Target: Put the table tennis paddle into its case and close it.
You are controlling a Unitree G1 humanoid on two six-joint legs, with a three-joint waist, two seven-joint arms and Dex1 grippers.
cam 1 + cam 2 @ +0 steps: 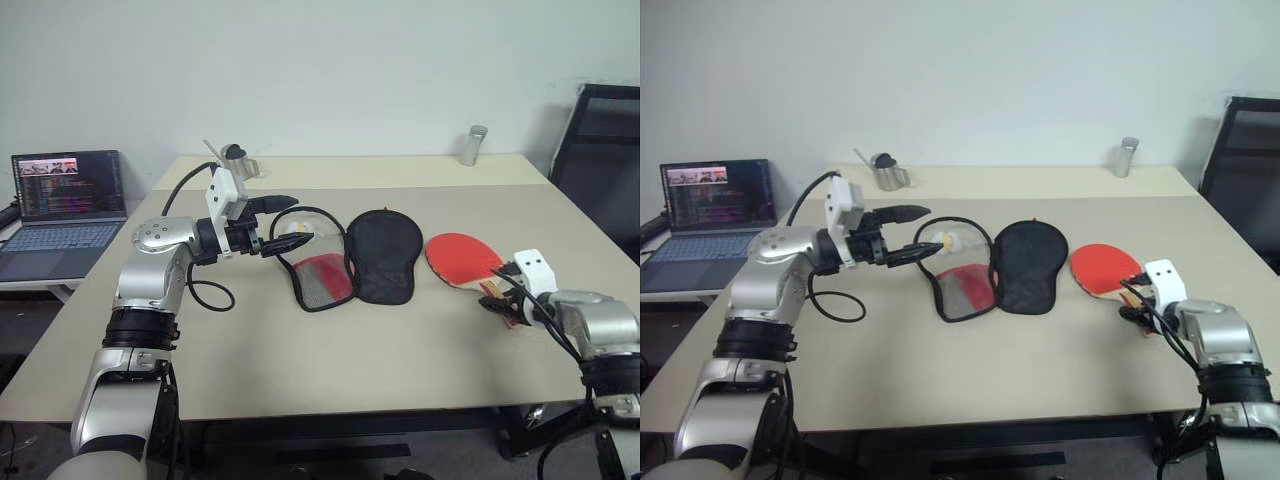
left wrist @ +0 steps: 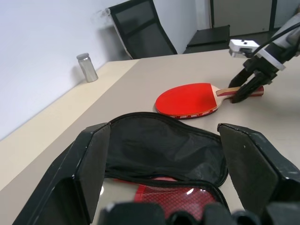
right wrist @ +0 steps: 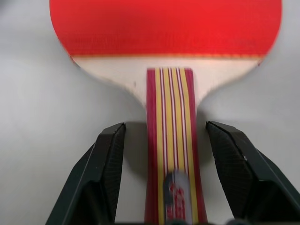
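While right gripper point(image 3: 164, 154) jaws straddle the paddle point(image 1: 462, 257) handle untouching, left gripper point(image 1: 285, 222) gapes beside the case point(image 1: 350, 258)

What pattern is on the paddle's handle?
Lengthwise stripes on the handle: dark red edges, yellow and thin white between, best in the right wrist view.

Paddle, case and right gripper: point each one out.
table tennis paddle point(image 1: 462, 258), left eye view, on its red rubber face.
case point(image 1: 385, 255), left eye view, on the open black flap.
right gripper point(image 3: 164, 176), right wrist view, midway between its fingertips, straddling the paddle's handle.
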